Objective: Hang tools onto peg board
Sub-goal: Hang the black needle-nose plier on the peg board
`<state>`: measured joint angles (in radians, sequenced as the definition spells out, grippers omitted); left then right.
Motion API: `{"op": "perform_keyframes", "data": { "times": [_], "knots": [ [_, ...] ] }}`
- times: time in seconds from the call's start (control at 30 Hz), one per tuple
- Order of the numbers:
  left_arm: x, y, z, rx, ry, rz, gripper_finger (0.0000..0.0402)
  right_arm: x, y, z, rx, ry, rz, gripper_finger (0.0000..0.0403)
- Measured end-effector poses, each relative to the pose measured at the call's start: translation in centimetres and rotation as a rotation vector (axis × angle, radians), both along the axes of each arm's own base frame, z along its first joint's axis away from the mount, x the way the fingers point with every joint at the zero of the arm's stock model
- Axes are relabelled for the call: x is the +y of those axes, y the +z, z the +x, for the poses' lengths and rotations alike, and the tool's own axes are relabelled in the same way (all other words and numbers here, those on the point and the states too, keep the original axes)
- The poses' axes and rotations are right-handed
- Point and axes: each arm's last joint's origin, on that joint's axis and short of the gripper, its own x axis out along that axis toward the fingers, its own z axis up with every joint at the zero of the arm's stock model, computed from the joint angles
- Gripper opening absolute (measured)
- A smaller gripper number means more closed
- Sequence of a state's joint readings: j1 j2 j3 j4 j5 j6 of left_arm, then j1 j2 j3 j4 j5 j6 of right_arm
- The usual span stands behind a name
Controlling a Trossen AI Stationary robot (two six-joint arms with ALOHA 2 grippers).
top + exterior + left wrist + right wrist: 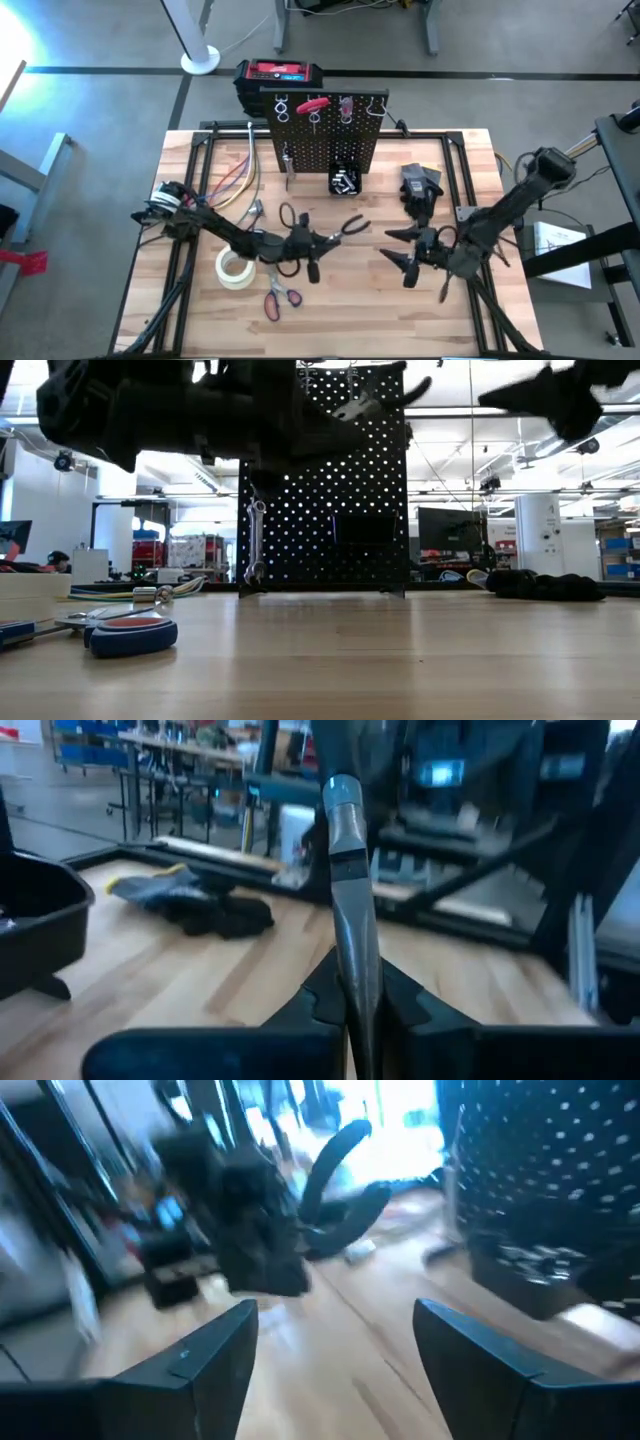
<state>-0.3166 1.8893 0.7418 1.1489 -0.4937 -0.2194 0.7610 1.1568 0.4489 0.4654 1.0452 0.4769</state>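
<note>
My left gripper (320,241) (360,1020) is near the table's middle, shut on black-handled pliers (351,226). The pliers are lifted clear, and their handles (335,1160) point toward my right gripper. My right gripper (400,252) (335,1330) is open and empty, just right of the pliers and facing them. The black peg board (325,130) (325,490) stands upright at the far edge. It carries a red tool, other hung tools, a wrench (255,540) and a small black bin (345,178). Red-handled scissors (283,297) lie on the table near the front. My left gripper pinches the pliers' metal nose (358,982) between its two fingers. The fingers come level from the table's left and lie along the pliers. The pivot and handles (340,790) stick out ahead of the fingers, toward the table's right. The pliers are clear of the table.
A white tape roll (235,268) lies by my left arm, and red-handled scissors (290,215) lie behind it. A black glove (420,180) lies right of the peg board. A red-and-black toolbox (280,75) stands behind the board. Cables (235,185) lie at the far left.
</note>
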Motion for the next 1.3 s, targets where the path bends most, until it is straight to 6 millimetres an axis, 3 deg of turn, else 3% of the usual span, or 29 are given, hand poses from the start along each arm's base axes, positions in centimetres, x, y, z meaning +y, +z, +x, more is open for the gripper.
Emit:
{"op": "perform_keyframes", "data": {
  "times": [0.23,0.47,0.63,0.83,1.03,1.3],
  "knots": [
    [0.0,0.9,0.2,-0.069,-0.008,-0.021,0.0003,-1.9,-2.9,0.2,-0.345,-0.010,0.116,0.0219],
    [-0.4,2.4,1.4,-0.107,-0.006,0.012,0.0004,-2.9,-3.9,5.0,-0.357,0.067,0.088,0.0218],
    [-0.4,2.7,1.8,-0.102,-0.002,0.017,0.0004,-3.3,-2.2,6.9,-0.425,0.101,0.052,0.0253],
    [-0.3,2.6,1.8,-0.099,0.004,0.021,0.0004,-3.8,0.2,7.0,-0.500,0.095,0.005,0.0262],
    [-0.3,2.4,1.9,-0.073,-0.003,0.040,0.0004,-4.6,1.0,8.3,-0.497,0.195,-0.007,0.0199],
    [-0.2,2.3,1.9,-0.058,-0.004,0.047,0.0004,-5.2,0.5,9.5,-0.413,0.197,0.006,0.0073]
  ]
}}
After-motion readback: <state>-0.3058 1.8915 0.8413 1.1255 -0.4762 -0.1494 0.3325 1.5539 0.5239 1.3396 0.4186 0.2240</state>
